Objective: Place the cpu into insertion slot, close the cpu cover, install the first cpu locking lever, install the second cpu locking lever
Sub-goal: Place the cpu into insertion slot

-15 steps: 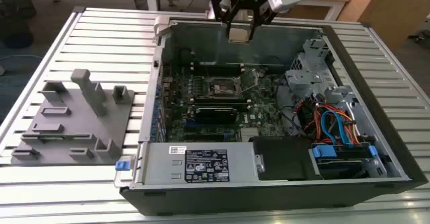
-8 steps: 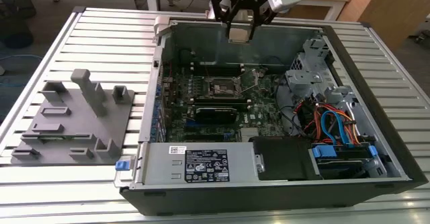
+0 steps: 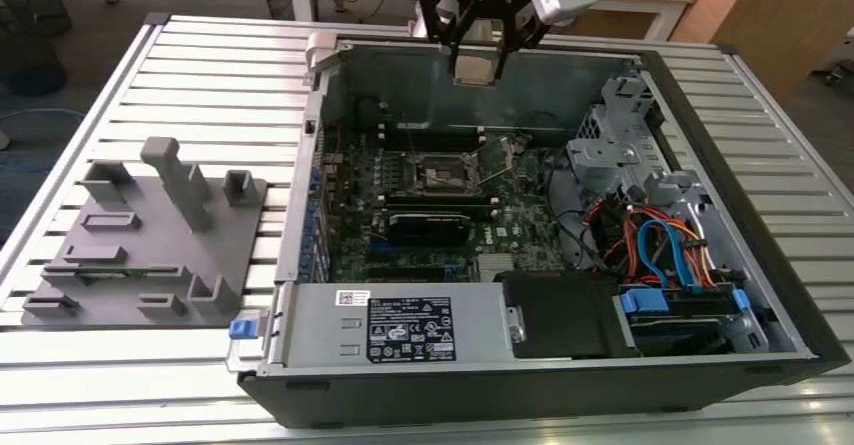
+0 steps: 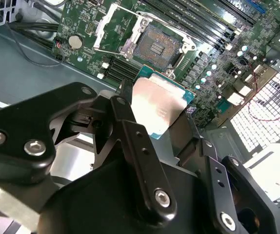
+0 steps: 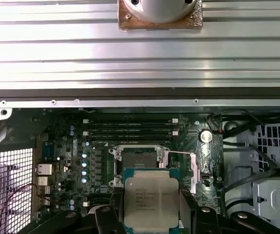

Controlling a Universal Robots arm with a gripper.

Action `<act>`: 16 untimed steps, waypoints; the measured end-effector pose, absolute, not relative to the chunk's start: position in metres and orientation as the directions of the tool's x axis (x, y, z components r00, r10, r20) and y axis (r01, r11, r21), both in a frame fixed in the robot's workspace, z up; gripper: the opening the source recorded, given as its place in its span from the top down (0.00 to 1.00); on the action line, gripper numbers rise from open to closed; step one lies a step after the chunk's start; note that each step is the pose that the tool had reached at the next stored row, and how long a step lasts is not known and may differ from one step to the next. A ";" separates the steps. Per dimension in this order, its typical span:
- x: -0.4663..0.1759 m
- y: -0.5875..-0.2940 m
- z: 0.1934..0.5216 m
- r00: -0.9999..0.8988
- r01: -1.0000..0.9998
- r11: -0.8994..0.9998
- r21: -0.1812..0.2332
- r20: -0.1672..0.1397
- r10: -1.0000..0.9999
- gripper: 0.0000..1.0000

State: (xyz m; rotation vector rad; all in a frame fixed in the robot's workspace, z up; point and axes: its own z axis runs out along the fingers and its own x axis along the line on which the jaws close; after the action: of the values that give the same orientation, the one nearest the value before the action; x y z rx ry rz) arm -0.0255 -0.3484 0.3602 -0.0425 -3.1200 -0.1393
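Note:
My gripper [image 3: 478,63] hangs above the open computer case's back wall, higher than the board and behind the insertion slot. It is shut on the cpu [image 5: 150,199], a flat square chip with a silver top and green edge, pinched between the black fingers [image 4: 130,131]. The cpu [image 4: 158,103] is held clear of the board. The insertion slot [image 5: 137,159] lies bare with a dark centre and silver rim, also seen in the second wrist view [image 4: 154,45] and the exterior view [image 3: 445,174]. The cpu cover [image 5: 197,169] stands swung open beside the slot, a thin wire lever [image 5: 179,152] raised by it.
Long black memory slots [image 5: 130,127] run beside the socket. A black module [image 3: 427,228] sits lower on the board. The power supply box [image 3: 400,327], drive cage and cables [image 3: 667,250] crowd the case. A grey fixture plate [image 3: 147,250] with upright blocks lies on the slatted table at the exterior view's left.

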 end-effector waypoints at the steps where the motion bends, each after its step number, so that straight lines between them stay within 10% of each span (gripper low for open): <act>1: -0.025 -0.348 0.360 -0.999 0.032 0.996 0.089 0.019 0.030 0.46; 16: -0.026 -0.348 0.359 -0.992 0.123 0.988 0.088 0.019 0.122 0.46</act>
State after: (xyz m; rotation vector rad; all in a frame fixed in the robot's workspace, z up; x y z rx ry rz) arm -0.0264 -0.3484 0.3594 -0.1920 -3.1187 -0.1393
